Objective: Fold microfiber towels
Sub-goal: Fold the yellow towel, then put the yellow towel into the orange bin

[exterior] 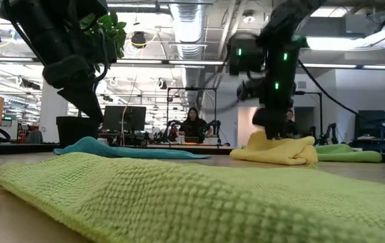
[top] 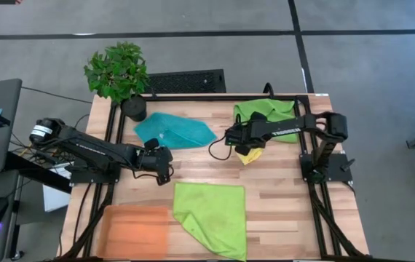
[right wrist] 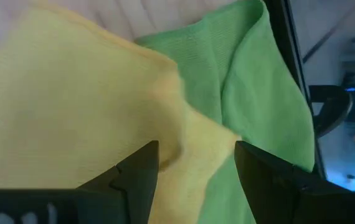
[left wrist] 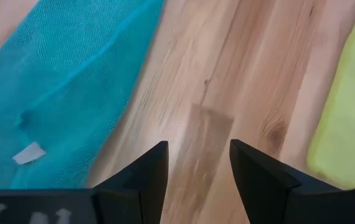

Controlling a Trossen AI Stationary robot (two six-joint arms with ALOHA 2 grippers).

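Judging from the lie of the cloths, nothing yet folded: teal towel (top: pixel 175 130) by the plant (top: pixel 117 70), two green (top: pixel 211 216) (top: pixel 266 111) and yellow (top: pixel 250 155) farther off, all rumpled. Right gripper (right wrist: pixel 193 162) spread above yellow; left gripper (left wrist: pixel 197 165) spread beside teal, empty.

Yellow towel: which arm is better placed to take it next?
Right. The right gripper hangs open directly over the yellow towel; the left gripper is open over bare wood beside the teal towel.
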